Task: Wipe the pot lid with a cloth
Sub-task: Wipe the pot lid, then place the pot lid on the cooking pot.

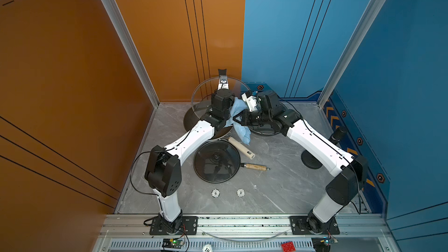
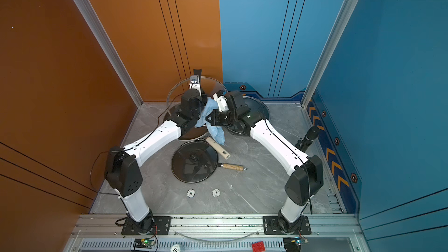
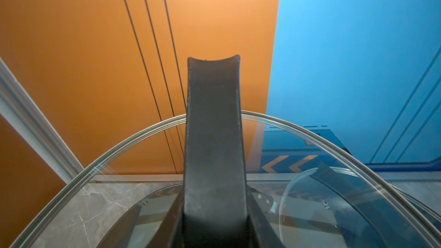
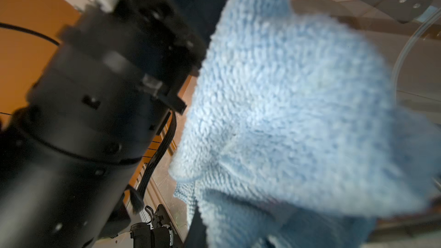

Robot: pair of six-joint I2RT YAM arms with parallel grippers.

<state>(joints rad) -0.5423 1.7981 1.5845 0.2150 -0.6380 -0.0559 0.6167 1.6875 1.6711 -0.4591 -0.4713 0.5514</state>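
1. An orange wall [image 1: 72, 69] and a blue wall [image 1: 400, 69] close in a grey marble tabletop [image 1: 278, 185], with both arms reaching toward its far side.
2. The pot lid [image 1: 203, 90], a large disc of clear glass, is held off the table at the back, tilted up on edge over a dark pan [image 1: 191, 120]. In the left wrist view its rim arcs across the frame [image 3: 133, 163], and its black strap handle [image 3: 213, 139] runs up the middle.
3. The left gripper [image 1: 222, 76] sits at that handle. The wrist hides most of its fingers, but they appear to be clamped on the strap and to carry the lid.
4. The right gripper [image 1: 236, 119] points toward the left arm, its fingers pinched tight on the cloth [image 1: 238, 107].
5. The cloth is light blue and fluffy, bunched between the two wrists. Its upper part is against the left wrist and close to the lid's lower right edge, and its tail hangs down [image 2: 218, 136]. In the right wrist view it fills most of the frame [image 4: 298, 115]. I cannot tell whether it actually touches the glass.
6. Below the hanging tail lies a pale beige pan handle [image 1: 241, 147].
7. Nearer the robot sits a covered frying pan [image 1: 215, 161] with a wooden handle [image 1: 254, 167] pointing right.
8. Two white poker chips [image 1: 215, 193] lie side by side in front of it, apart from the pan.
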